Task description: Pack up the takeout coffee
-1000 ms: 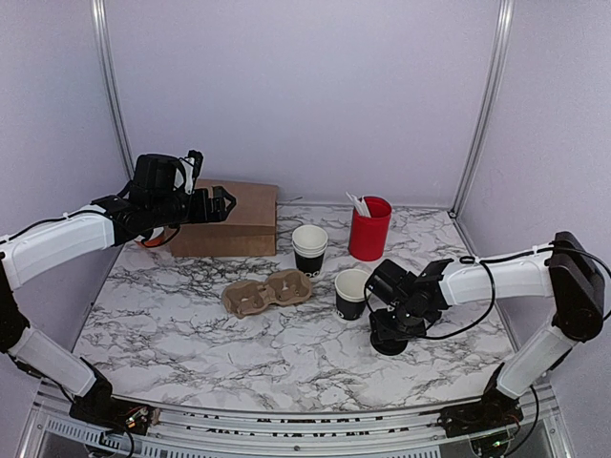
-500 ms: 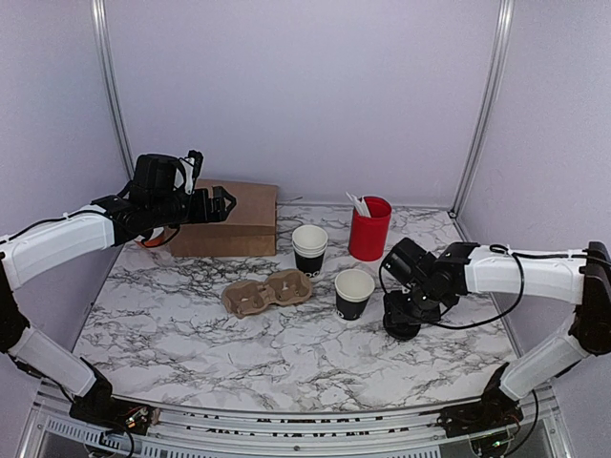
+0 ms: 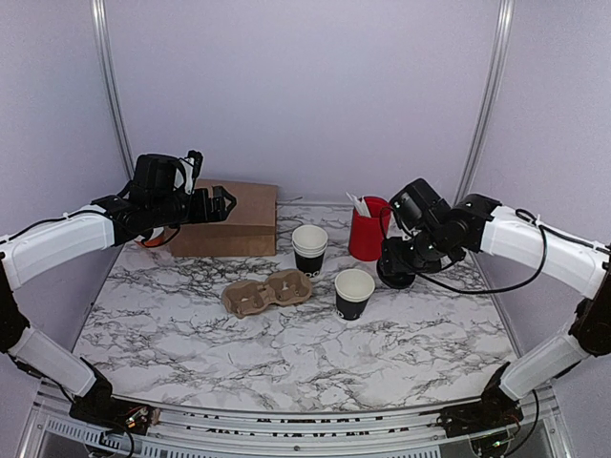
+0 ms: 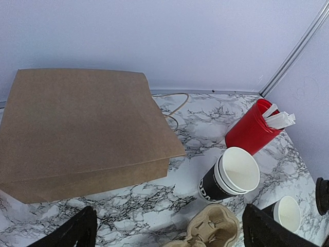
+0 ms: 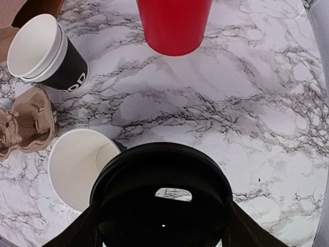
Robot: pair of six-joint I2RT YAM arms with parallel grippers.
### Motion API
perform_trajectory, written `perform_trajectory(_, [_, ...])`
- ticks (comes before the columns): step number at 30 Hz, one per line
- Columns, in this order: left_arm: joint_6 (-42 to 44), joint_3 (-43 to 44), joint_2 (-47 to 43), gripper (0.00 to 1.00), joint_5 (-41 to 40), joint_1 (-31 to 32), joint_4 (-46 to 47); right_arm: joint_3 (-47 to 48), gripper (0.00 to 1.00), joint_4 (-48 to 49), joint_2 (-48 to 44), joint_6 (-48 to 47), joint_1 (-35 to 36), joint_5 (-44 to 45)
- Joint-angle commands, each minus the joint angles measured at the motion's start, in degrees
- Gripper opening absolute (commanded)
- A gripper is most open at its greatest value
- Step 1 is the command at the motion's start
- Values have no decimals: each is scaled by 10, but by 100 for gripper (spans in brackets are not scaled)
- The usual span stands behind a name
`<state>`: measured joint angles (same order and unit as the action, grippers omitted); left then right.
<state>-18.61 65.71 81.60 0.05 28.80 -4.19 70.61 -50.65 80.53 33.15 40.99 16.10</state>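
Observation:
The takeout coffee cup [image 3: 353, 293] [image 5: 82, 170], black with a white inside, stands lidless on the marble near the middle. Its round black plastic lid [image 3: 396, 276] [image 5: 162, 195] hangs in the air just right of the cup, with my right gripper [image 3: 401, 267] [image 5: 162, 224] shut on its rim from both sides. My left gripper [image 3: 215, 203] [image 4: 167, 236] is open and empty, hovering above the front edge of the brown paper bag [image 3: 229, 218] [image 4: 82, 123]. The single cup [image 4: 285, 213] shows at the lower right of the left wrist view.
A stack of lidless black cups [image 3: 309, 250] [image 4: 231, 177] [image 5: 46, 54] stands behind the coffee cup. A red cup of utensils [image 3: 369, 229] [image 4: 252, 131] [image 5: 174, 25] is at the back right. A cardboard cup carrier [image 3: 268, 292] [image 4: 213, 231] [image 5: 25, 123] lies left of the cup.
My right gripper has lifted the black lid off the table at the right and carried it up and back, beside the open cup. The left arm has not moved.

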Motion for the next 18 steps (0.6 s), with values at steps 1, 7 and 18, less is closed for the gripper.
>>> perform_trajectory(1, [-2, 4, -6, 99, 9, 1, -3, 58, 73, -16, 37, -48, -3, 5])
perform_trajectory(7, [-4, 5, -7, 99, 10, 0, -4, 121, 73, -12, 89, -89, -1, -29])
perform_trajectory(18, [-7, 6, -10, 99, 14, 0, -5, 178, 73, -32, 166, -122, 29, -49])
